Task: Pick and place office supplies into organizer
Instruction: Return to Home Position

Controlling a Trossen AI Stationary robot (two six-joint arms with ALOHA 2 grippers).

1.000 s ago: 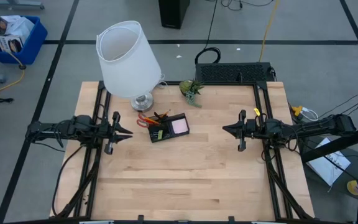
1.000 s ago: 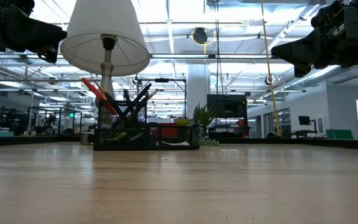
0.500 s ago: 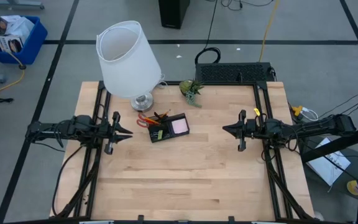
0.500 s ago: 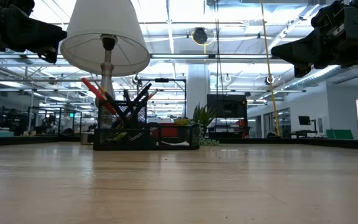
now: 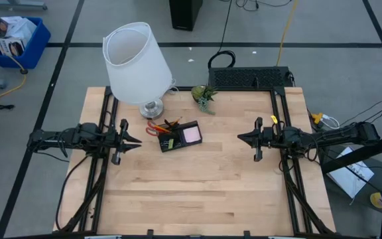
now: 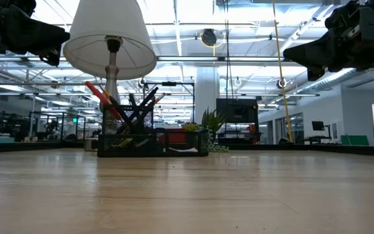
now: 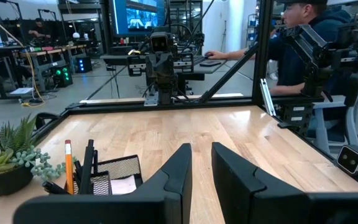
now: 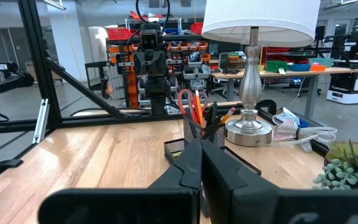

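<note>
Organizer (image 5: 171,143) holding one pink sticky-note pad (image 5: 191,135), left hand (image 5: 138,140) slightly parted, right hand (image 5: 239,138) closed

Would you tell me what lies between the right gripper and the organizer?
Bare tabletop only, in the high view, from right gripper to organizer.

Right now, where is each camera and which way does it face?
High: overhead, looking down; left gripper and right gripper show.
Low: tabletop height, facing the organizer and lamp; grippers overhead.
Left wrist: on that arm, faces the right arm; own fingers apart.
Right wrist: on that arm, faces the left arm; own fingers closed.
Shared: all show the organizer.
</note>
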